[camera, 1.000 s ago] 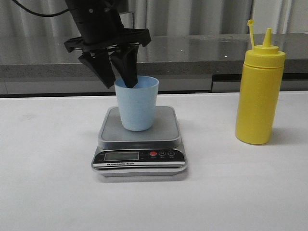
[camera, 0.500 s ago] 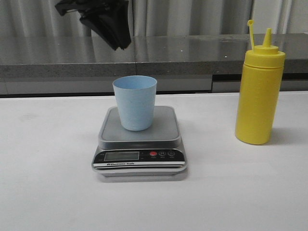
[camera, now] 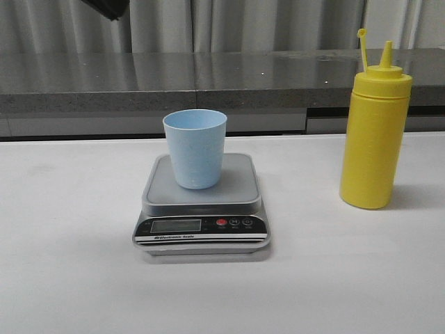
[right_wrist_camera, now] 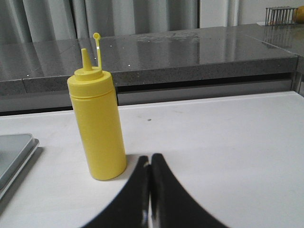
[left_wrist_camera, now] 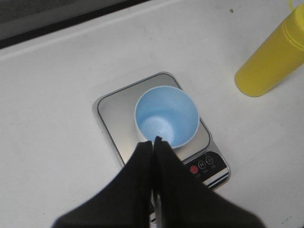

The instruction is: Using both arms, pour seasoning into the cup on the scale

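The pale blue cup (camera: 195, 148) stands upright and empty on the silver-grey scale (camera: 201, 202) at the table's middle. The yellow seasoning bottle (camera: 374, 129) stands upright to the right of the scale, cap hanging open beside its nozzle. My left gripper (left_wrist_camera: 153, 140) is shut and empty, high above the cup (left_wrist_camera: 166, 116) and scale (left_wrist_camera: 114, 118); only a black tip (camera: 104, 7) shows at the front view's top left. My right gripper (right_wrist_camera: 150, 158) is shut and empty, well above the table, short of the bottle (right_wrist_camera: 97, 128) and out of the front view.
A grey stone counter (camera: 278, 80) runs along the back behind the white table (camera: 69, 278). The scale's edge (right_wrist_camera: 14, 152) shows left of the bottle in the right wrist view.
My left gripper has let go of the cup's rim and risen up and to the left, nearly out of the front view. The cup stays on the scale.
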